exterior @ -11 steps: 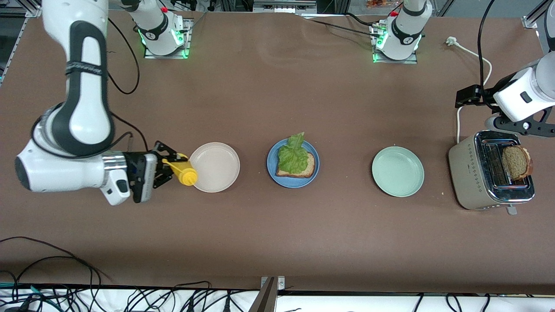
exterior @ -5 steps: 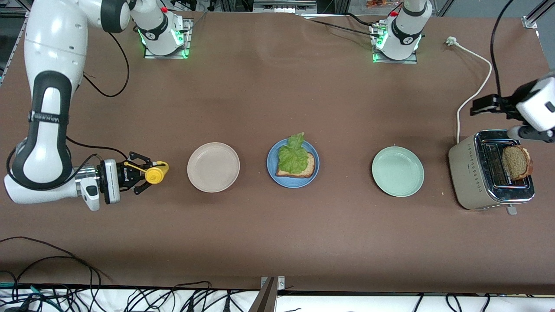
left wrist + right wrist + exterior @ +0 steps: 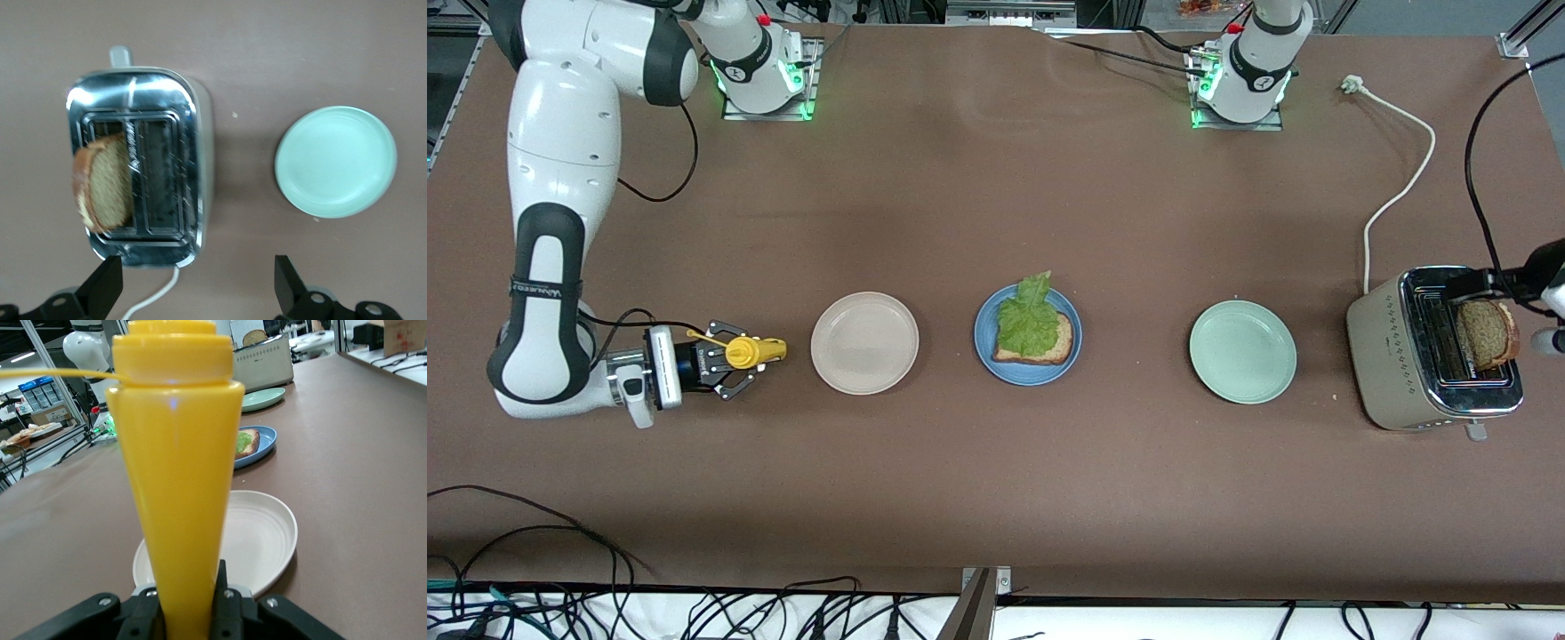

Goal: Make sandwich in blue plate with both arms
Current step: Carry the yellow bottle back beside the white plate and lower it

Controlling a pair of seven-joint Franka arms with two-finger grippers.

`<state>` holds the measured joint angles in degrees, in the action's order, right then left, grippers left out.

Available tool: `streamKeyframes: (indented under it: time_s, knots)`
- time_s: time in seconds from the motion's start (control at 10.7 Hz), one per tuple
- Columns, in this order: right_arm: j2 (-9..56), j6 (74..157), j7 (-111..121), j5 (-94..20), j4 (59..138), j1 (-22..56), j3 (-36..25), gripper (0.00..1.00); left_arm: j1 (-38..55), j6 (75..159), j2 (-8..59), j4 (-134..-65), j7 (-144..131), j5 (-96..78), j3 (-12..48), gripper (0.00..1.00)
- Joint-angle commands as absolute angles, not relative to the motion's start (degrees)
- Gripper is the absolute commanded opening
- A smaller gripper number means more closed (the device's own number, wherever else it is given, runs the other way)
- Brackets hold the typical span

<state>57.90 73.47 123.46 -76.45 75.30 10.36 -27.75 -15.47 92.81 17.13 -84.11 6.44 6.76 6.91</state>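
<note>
The blue plate [image 3: 983,341] holds one brown bread slice [image 3: 1052,345] with a green lettuce leaf [image 3: 1027,316] on it. A second bread slice [image 3: 1485,334] stands in a slot of the toaster [image 3: 1392,356]; it also shows in the left wrist view [image 3: 103,183]. My left gripper [image 3: 1481,284] is over the toaster, open and empty [image 3: 197,287]. My right gripper [image 3: 731,356] is shut on a yellow squeeze bottle [image 3: 752,352], held nearly upright beside the cream plate [image 3: 864,342] toward the right arm's end. The bottle [image 3: 177,487] fills the right wrist view.
A pale mint-green plate [image 3: 1242,351] lies between the blue plate and the toaster, also seen from the left wrist [image 3: 335,161]. The toaster's white cord [image 3: 1400,182] runs toward the arm bases. Cables hang along the table's near edge.
My right gripper has drawn the yellow bottle away from the cream plate toward the right arm's end. My left gripper has moved from beside the toaster to over it.
</note>
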Motion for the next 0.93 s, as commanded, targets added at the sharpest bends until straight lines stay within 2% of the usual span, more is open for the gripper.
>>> streamKeyframes:
  time_s: [0.0,0.37,0.56,0.74,0.84]
  knots:
    - [61.25,71.63,130.24,-79.19,73.83,8.09,-27.07,0.00,-18.18,95.18,21.26,-81.65,11.33,9.14,7.38,1.00]
    - [62.66,71.72,135.17,-78.40,74.09,7.47,-27.16,0.00,-21.96,101.06,25.04,-81.04,17.82,8.79,7.38,1.00]
    - [63.98,71.72,136.22,-78.22,74.09,6.95,-27.16,0.14,-24.68,103.18,27.15,-81.56,18.45,6.35,7.47,1.00]
    - [64.60,71.72,138.51,-77.35,74.27,6.42,-27.33,0.23,-26.97,104.49,29.35,-81.56,21.95,5.98,7.47,1.00]
    - [64.69,71.72,138.52,-77.17,74.35,6.16,-27.33,0.41,-27.07,104.68,29.70,-81.91,22.23,5.80,7.47,1.00]
